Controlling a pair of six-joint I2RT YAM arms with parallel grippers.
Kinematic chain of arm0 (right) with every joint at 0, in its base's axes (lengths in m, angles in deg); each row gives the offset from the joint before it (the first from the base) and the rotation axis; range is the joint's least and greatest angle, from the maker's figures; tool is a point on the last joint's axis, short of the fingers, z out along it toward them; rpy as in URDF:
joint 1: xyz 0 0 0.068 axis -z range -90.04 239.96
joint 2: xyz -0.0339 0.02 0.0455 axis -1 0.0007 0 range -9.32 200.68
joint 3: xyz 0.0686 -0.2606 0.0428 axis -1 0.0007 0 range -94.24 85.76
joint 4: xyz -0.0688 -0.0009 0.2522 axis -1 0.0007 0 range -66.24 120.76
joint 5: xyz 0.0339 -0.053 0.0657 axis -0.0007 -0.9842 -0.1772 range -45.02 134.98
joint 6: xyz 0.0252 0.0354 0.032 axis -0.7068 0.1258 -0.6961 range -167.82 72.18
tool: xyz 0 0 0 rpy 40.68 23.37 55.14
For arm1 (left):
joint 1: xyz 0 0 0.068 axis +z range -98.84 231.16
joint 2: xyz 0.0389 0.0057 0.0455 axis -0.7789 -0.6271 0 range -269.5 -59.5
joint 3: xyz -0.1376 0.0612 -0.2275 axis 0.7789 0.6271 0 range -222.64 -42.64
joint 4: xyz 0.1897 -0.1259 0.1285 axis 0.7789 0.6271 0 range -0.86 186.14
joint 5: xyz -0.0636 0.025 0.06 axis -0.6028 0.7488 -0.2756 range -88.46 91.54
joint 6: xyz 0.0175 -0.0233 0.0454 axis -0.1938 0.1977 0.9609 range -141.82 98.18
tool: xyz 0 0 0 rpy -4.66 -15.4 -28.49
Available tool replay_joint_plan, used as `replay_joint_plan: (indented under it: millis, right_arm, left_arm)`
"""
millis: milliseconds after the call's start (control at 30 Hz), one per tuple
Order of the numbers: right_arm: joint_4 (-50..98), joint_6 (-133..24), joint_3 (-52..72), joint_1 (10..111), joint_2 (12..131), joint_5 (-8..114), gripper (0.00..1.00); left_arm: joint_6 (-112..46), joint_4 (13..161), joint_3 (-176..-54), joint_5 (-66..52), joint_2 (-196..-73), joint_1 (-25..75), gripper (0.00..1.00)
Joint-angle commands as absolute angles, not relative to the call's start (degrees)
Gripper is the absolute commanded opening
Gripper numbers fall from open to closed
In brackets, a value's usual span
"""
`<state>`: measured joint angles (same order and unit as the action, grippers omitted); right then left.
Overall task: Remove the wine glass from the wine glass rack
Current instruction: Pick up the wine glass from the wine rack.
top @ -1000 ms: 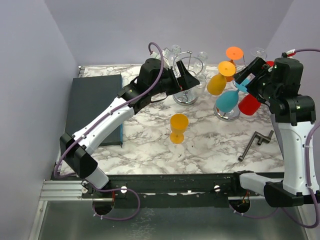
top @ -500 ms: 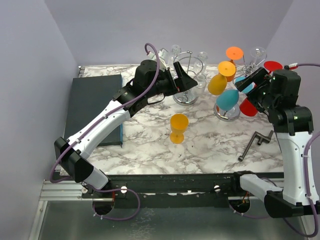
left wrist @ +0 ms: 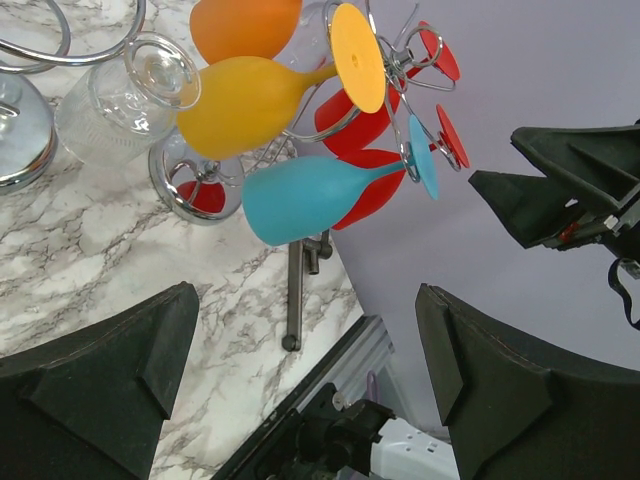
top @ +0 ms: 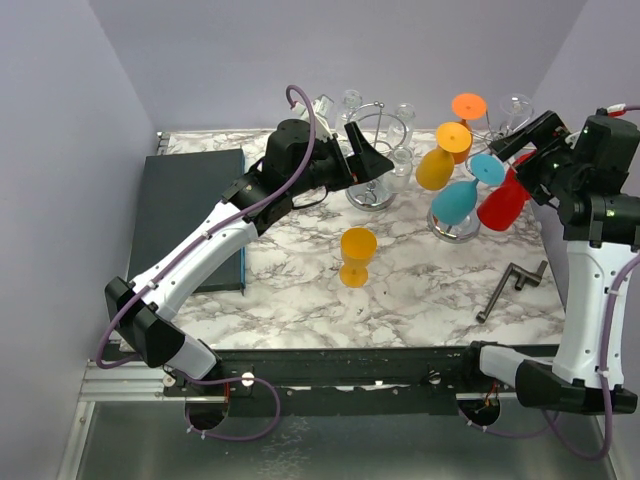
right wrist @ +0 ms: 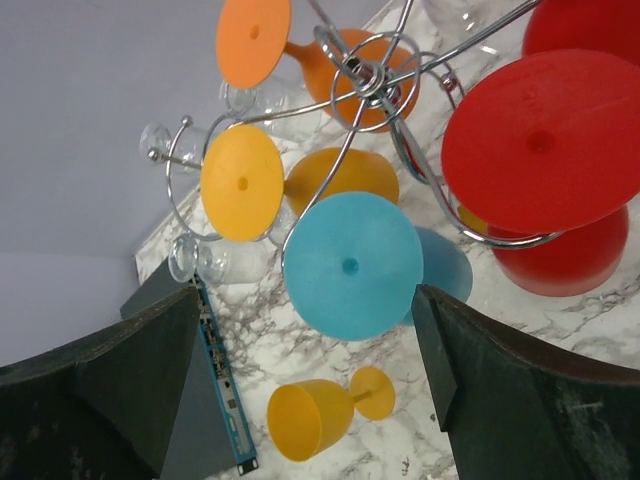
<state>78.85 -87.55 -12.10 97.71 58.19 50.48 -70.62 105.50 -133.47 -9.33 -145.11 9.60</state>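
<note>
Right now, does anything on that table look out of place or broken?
Nothing looks broken or spilled. Two things stand apart: a yellow glass stands alone mid-table, and a metal crank lies loose near the right edge, unlike anything else there.

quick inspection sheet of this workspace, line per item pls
surface: marbled table top, no spills seen
job's things: wine glass rack with blue glass, yellow glass, red glass and orange glass hanging; another yellow glass standing on the table
clutter: second rack with clear glasses, dark board at the left, metal handle at the right
grippers: left gripper open, empty, by the second rack; right gripper open, empty, facing the blue glass foot
cables: purple cable looping over the left arm
surroundings: lavender walls
</note>
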Motion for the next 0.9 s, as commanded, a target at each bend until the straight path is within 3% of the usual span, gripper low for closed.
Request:
replay_joint_plan:
  millis: [0, 200, 333, 433, 867]
  right_arm:
    - [78.9, -86.0, -10.9, 98.2, 55.8, 58.5, 0.94]
    - [78.0, -88.5, -4.4, 98.2, 51.3, 59.2, 0.91]
    - [76.1, -90.7, 0.0, 98.2, 49.1, 57.4, 0.75]
    - [74.5, -92.5, 2.2, 98.2, 48.1, 54.7, 0.71]
    - [64.3, -100.7, 10.3, 98.2, 46.3, 49.0, 0.63]
  left_arm:
    - [-69.5, 105.3, -133.2, -7.7, -143.0, 9.9, 0.99]
    - [-69.7, 105.3, -133.4, -7.4, -143.2, 9.9, 0.99]
    - [-70.0, 105.3, -132.9, -7.0, -142.7, 9.9, 0.99]
    - [-69.9, 105.3, -132.5, -6.8, -142.4, 9.9, 0.99]
    - [-69.4, 105.3, -131.3, -6.3, -141.2, 9.9, 0.99]
